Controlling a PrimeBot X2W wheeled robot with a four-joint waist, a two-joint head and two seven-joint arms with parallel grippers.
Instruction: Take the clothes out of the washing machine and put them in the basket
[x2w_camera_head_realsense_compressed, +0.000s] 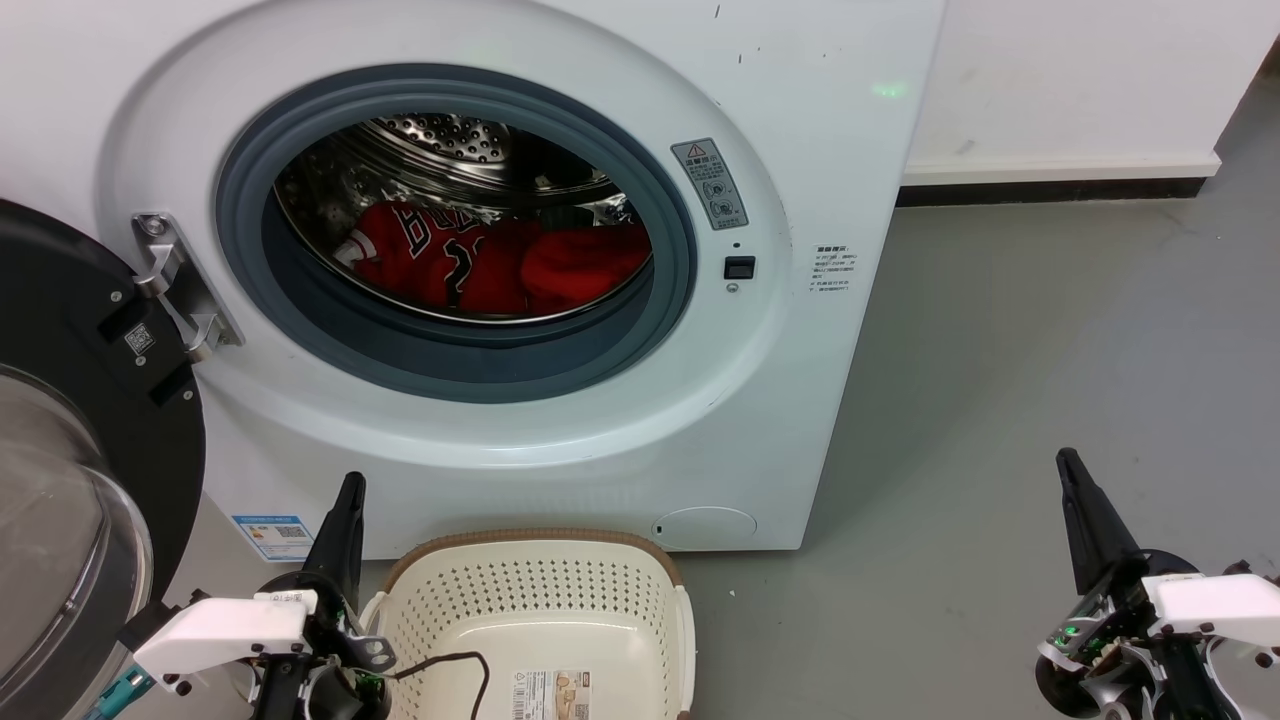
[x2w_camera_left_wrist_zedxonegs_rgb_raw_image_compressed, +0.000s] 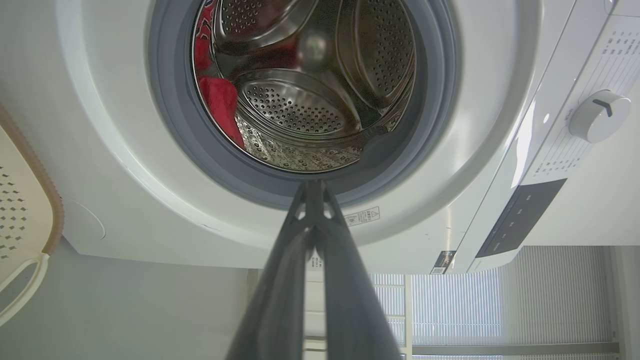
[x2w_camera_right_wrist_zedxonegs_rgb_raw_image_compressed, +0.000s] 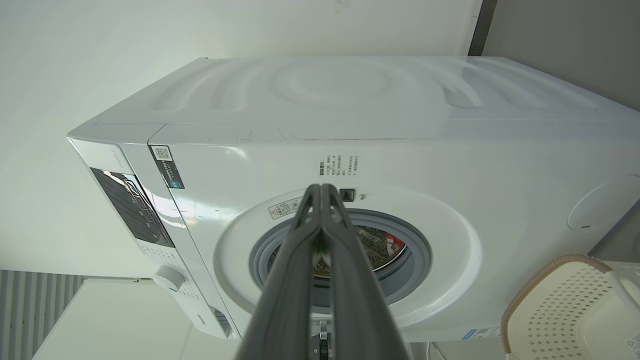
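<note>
Red fabric clothes (x2w_camera_head_realsense_compressed: 480, 265) lie inside the large white front-loading washing machine (x2w_camera_head_realsense_compressed: 820, 400). The left gripper (x2w_camera_head_realsense_compressed: 352, 482) and right gripper (x2w_camera_head_realsense_compressed: 1066, 458) are both closed, empty.

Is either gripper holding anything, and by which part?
Nothing is held. The left gripper and right gripper are shut, empty; the clothes lie in the washing machine.

Jersey (x2w_camera_head_realsense_compressed: 425, 250), red, in the drum: black-and-white letters beginning "BU", the rest lost in folds; figure below unclear. Washing machine (x2w_camera_head_realsense_compressed: 560, 440) front, right of the opening: grey label (x2w_camera_head_realsense_compressed: 708, 183) with a red warning triangle, print too small to read; further right, a block of small printed lines (x2w_camera_head_realsense_compressed: 832, 270), illegible. Lower left corner: blue-and-white sticker (x2w_camera_head_realsense_compressed: 273, 535) with QR code. Door (x2w_camera_head_realsense_compressed: 60, 300) frame: white QR tag (x2w_camera_head_realsense_compressed: 140, 339). Basket (x2w_camera_head_realsense_compressed: 530, 590) bottom: paper label (x2w_camera_head_realsense_compressed: 548, 695) with a triangle sign, print unreadable.
</note>
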